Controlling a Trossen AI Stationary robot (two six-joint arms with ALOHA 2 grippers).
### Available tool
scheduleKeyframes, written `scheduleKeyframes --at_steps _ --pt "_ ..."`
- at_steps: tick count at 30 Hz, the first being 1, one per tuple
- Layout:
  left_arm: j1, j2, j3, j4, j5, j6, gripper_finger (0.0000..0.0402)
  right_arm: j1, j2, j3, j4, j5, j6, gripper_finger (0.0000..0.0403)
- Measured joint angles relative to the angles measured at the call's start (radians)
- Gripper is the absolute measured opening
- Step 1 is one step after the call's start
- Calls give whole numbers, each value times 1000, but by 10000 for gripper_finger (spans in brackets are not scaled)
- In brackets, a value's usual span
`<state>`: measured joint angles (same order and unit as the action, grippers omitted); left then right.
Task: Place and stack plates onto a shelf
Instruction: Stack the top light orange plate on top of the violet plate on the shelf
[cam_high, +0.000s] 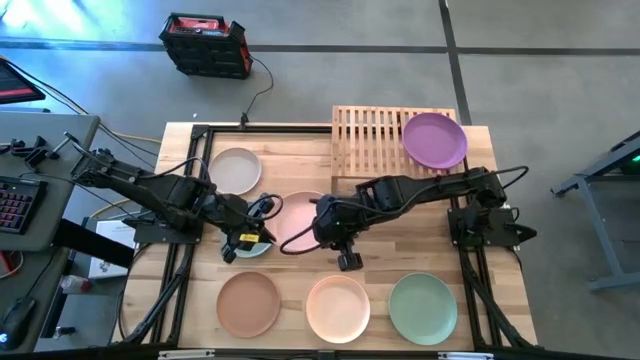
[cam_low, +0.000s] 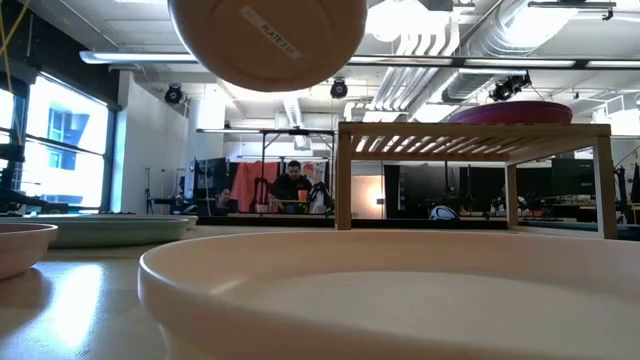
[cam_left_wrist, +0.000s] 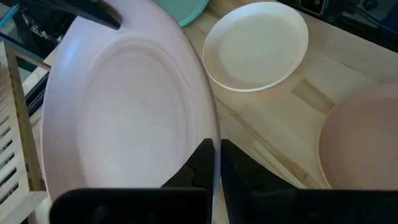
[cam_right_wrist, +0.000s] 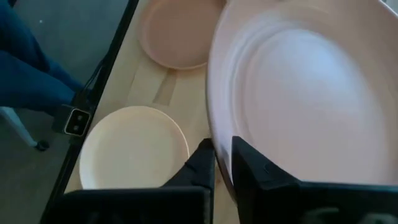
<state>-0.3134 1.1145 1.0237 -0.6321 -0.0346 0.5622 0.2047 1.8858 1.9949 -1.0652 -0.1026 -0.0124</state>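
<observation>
Cream plate (cam_low: 400, 290) lies nearest; both hands, left hand (cam_left_wrist: 216, 163) and right hand (cam_right_wrist: 222, 163), seemingly pinch the lifted pink plate (cam_high: 300, 217) (opposite rims).

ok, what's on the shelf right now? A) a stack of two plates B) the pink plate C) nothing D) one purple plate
D: in the high view a single purple plate sits on the right end of the shelf, while the pink plate is off it, gripped at the rim by both the left gripper and right gripper.

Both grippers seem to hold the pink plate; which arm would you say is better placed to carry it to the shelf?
Probably right: the right gripper clamps the pink plate's rim like the left gripper, but its base is nearer the shelf.
</observation>
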Motion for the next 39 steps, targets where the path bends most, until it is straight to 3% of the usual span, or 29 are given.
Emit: scheduleKeyframes --at_steps 9,21,25,30,39 --pt "1 7 1 2 -77 -17 34 17 0 0 3 26 66 1" --pt "14 59 3 16 -82 -145 93 22 0 0 -23 67 167 0" --pt "14 58 2 16 -146 -222 109 30 0 0 -37 79 202 0" --pt "15 35 0 9 -233 -247 111 43 0 0 -93 95 260 2" --pt "56 30 0 23 -246 -311 109 83 0 0 -199 170 325 1"
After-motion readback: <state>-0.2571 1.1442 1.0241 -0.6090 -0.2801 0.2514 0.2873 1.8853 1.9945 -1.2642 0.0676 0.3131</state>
